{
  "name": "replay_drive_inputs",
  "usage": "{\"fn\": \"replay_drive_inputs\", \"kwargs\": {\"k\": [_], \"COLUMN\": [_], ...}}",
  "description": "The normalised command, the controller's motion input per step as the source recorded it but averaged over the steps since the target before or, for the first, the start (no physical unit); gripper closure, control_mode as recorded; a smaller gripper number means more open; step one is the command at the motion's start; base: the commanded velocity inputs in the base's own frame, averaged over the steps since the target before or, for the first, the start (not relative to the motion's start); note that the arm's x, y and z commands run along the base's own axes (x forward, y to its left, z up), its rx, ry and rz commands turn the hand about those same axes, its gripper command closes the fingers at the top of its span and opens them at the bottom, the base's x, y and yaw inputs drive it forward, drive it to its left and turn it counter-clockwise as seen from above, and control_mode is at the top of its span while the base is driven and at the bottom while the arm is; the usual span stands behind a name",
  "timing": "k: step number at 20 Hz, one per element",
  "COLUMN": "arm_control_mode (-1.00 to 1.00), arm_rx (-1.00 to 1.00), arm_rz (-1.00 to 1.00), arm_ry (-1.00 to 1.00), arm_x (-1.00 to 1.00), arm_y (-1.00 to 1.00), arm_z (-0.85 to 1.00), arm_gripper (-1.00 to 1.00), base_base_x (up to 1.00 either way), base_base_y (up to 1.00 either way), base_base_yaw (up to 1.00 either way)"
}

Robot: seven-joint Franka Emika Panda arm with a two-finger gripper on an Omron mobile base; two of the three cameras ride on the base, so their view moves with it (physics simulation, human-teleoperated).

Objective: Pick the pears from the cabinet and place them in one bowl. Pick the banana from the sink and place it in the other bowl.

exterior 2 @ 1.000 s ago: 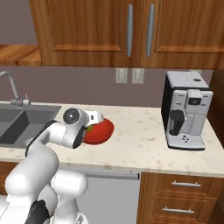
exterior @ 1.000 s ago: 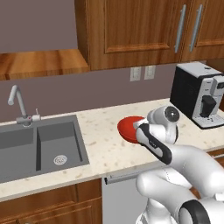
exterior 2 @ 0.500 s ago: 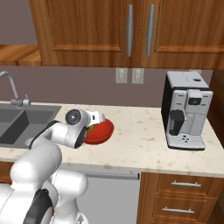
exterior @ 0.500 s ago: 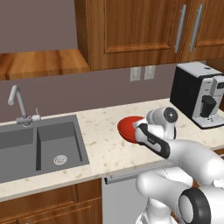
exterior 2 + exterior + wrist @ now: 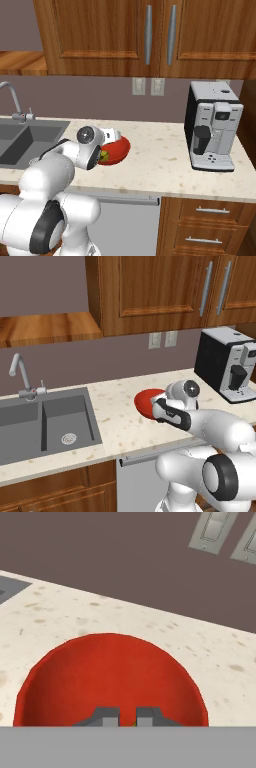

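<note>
In the left base view, the red bowl (image 5: 146, 401) sits on the speckled countertop (image 5: 120, 421), between the sink (image 5: 45, 423) and the coffee machine (image 5: 227, 363). The arm's wrist covers the bowl's near side, so the gripper is hidden there.

In the right base view, the bowl (image 5: 116, 148) lies just beyond the wrist, and a bit of yellow-green with a dark mark, probably a pear (image 5: 103, 158), shows at the hand, low at the bowl's near rim. It is small and roundish; it would likely be light, firm and smooth, so best pinched across its widest part.

In the hand view, the gripper (image 5: 127, 718) points down into the glossy, plain red bowl (image 5: 110, 677), its jaws drawn nearly together with only a slim gap. A sliver of yellow shows in that gap; whether fruit is clamped there is too small to tell.
</note>
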Motion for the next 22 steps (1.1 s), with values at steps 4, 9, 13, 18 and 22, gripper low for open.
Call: {"fn": "replay_drive_inputs", "kwargs": {"k": [4, 9, 13, 18, 22], "arm_control_mode": [-1.00, -1.00, -1.00, -1.00, -1.00], "arm_rx": [-0.03, -0.01, 0.03, 0.04, 0.07], "arm_rz": [0.00, 0.00, 0.00, -0.05, -0.07], "arm_ry": [-0.07, -0.03, -0.01, 0.00, 0.07], "arm_x": [0.12, 0.07, -0.05, -0.01, -0.11], "arm_y": [0.06, 0.01, 0.00, 0.17, 0.01], "arm_z": [-0.39, -0.13, 0.21, 0.66, 0.67], "arm_gripper": [1.00, 1.00, 1.00, -1.00, -1.00], "base_base_x": [0.00, 0.00, 0.00, 0.00, 0.00], "base_base_y": [0.00, 0.00, 0.00, 0.00, 0.00], "base_base_yaw": [0.00, 0.00, 0.00, 0.00, 0.00]}}
